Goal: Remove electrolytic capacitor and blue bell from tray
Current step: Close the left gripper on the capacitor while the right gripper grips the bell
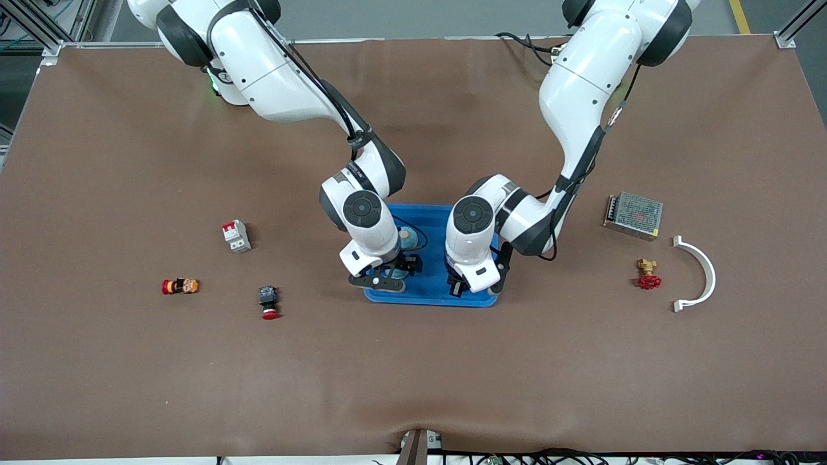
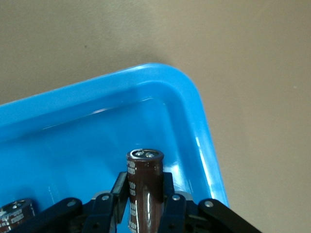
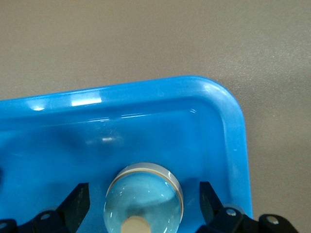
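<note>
Front view: both arms work over the tray (image 1: 431, 298) at mid-tabletop (image 1: 413, 374); neither item is out yet. Left wrist view: left gripper (image 2: 146, 204) pinches the electrolytic capacitor (image 2: 144, 182) upright, near a tray corner, w/ a second capacitor (image 2: 17, 213) beside it in the tray. Right wrist view: right gripper (image 3: 145, 204) spread wide around the blue bell (image 3: 144, 201), inside the tray, not gripped. Est. both removals still pending.
</note>
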`<state>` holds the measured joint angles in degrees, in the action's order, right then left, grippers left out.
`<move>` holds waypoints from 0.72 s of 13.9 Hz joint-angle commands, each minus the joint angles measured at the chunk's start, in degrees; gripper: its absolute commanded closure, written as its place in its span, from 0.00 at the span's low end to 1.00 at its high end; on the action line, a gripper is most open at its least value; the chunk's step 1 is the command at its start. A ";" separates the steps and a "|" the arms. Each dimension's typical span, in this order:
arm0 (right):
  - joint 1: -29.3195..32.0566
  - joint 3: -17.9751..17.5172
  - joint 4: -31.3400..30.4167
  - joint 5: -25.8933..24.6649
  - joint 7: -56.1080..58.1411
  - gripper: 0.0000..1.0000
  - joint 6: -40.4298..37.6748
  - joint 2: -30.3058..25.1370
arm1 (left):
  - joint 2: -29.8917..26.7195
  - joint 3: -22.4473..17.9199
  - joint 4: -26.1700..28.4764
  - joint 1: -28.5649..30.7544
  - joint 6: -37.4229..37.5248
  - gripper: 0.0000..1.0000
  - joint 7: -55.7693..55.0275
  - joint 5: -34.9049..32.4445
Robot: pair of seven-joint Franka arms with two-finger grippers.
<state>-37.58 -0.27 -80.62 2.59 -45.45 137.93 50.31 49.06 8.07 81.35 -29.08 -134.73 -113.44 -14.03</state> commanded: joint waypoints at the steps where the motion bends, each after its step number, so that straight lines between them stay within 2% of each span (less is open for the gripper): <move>1: -0.83 0.44 0.38 -0.83 -0.51 0.00 -0.29 0.58 | -2.20 -0.24 -0.14 -0.01 3.50 1.00 2.16 -1.26; 4: -0.83 0.44 0.29 -0.92 -0.51 0.02 -0.29 0.58 | -4.57 -0.16 -0.14 0.16 9.99 1.00 5.85 -0.73; 6: -0.83 0.44 0.29 -0.92 -0.60 0.24 -0.38 0.58 | -7.38 0.19 -0.14 0.51 17.54 1.00 11.99 0.14; 8: -0.83 0.44 0.38 -0.83 -0.60 0.38 -0.38 0.58 | -9.93 0.46 -0.14 2.01 21.25 1.00 18.05 3.47; 10: -0.83 0.44 0.38 -0.83 -0.69 0.46 -0.47 0.49 | -12.31 0.46 -0.14 3.50 23.45 1.00 21.58 4.36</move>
<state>-37.78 -0.29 -80.68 2.29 -45.46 137.80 50.54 39.98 8.12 80.20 -27.32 -113.82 -95.62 -11.09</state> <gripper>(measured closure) 0.344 0.674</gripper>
